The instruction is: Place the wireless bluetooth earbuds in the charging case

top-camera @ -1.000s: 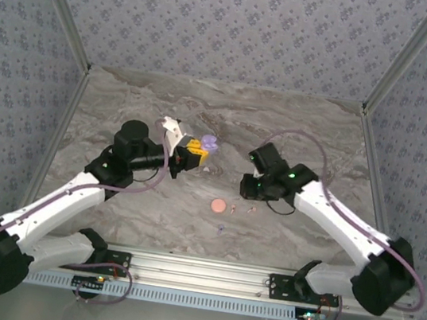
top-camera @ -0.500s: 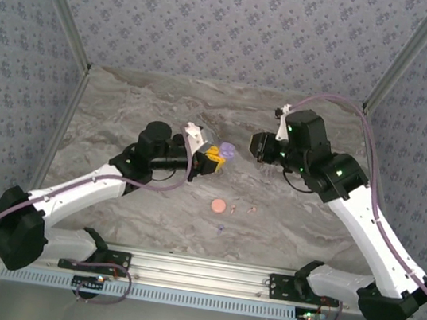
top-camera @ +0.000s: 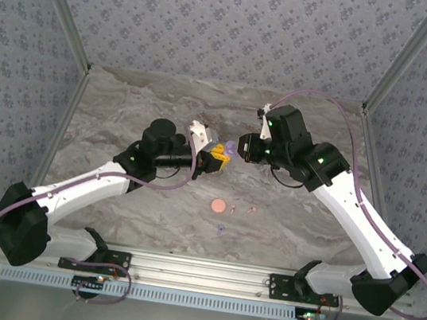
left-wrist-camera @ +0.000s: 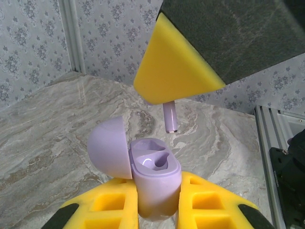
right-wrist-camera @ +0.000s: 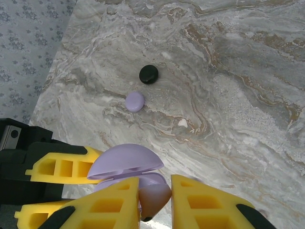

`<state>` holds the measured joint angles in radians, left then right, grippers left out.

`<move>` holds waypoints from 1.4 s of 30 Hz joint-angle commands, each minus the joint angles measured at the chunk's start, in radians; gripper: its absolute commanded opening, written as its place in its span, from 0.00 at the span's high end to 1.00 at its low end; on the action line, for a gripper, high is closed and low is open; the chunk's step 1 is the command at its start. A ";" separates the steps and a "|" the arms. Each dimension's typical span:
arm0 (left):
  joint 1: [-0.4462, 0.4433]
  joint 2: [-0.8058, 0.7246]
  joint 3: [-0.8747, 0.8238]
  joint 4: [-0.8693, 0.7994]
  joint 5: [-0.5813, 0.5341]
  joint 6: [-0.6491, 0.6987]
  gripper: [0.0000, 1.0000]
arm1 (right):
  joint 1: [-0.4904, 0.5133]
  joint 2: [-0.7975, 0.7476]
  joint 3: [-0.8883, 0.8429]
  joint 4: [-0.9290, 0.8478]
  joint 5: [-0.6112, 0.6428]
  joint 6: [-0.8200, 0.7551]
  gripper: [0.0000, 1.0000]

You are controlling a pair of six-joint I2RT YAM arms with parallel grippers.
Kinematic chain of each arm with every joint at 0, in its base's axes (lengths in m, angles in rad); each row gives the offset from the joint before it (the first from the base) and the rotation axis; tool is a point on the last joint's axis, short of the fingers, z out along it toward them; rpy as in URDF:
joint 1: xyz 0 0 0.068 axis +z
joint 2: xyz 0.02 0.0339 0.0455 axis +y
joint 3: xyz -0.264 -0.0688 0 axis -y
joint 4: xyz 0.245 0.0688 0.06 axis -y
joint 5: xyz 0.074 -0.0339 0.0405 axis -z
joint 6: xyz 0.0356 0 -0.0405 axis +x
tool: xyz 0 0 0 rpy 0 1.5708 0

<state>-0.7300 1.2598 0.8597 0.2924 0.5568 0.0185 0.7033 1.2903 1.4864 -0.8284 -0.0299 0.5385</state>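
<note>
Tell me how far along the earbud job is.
Done: the lilac case is open, clamped in the left gripper. In hand: the right gripper holds a lilac earbud just above it, not seated. Left: seat it; the pink case and tiny loose pieces lie on the table.

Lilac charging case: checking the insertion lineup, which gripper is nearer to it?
Left. The left gripper is clamped on the lilac charging case; the right gripper sits just off its open top, holding a lilac earbud apart from it.
</note>
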 commanded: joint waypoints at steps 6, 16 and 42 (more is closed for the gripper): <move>-0.009 0.002 0.035 0.039 0.020 0.011 1.00 | 0.012 0.019 -0.017 0.000 0.011 0.004 0.77; -0.009 0.004 0.035 0.033 0.023 0.014 1.00 | 0.012 0.017 -0.015 0.014 0.022 0.006 0.77; -0.011 0.007 0.029 0.055 0.015 -0.010 1.00 | 0.024 0.035 -0.032 0.035 0.002 0.011 0.76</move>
<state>-0.7334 1.2648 0.8597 0.2932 0.5598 0.0147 0.7166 1.3148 1.4643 -0.7959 -0.0177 0.5392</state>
